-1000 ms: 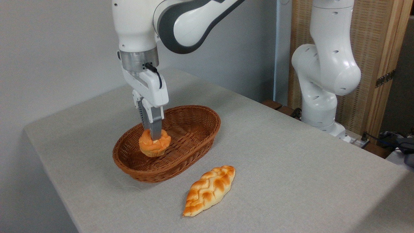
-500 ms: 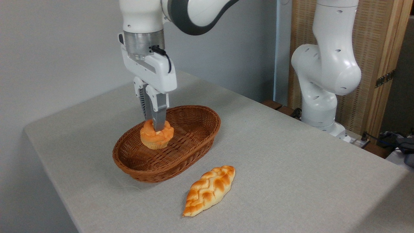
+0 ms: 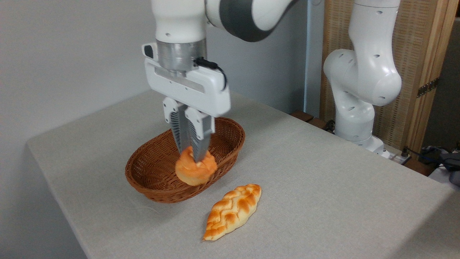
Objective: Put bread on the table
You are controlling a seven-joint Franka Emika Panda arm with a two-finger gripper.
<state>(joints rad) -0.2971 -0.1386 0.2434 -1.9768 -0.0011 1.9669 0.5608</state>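
My gripper (image 3: 194,158) is shut on the bread (image 3: 196,170), a small round golden-orange bun with a lobed top. The bun hangs in the air in front of the near right rim of the brown wicker basket (image 3: 154,169), clear of the basket floor. The fingers pinch the bun's top from both sides and point straight down. The table (image 3: 323,180) is covered in light grey-beige cloth and lies below the bun.
A long braided loaf (image 3: 233,211) lies on the cloth just right of and in front of the basket. The arm's white base (image 3: 359,90) stands at the table's far right edge. A grey wall stands behind the table.
The gripper has lifted the bun out of the basket and carried it to the right and toward the camera. The wrist has turned, showing the gripper's broad side.
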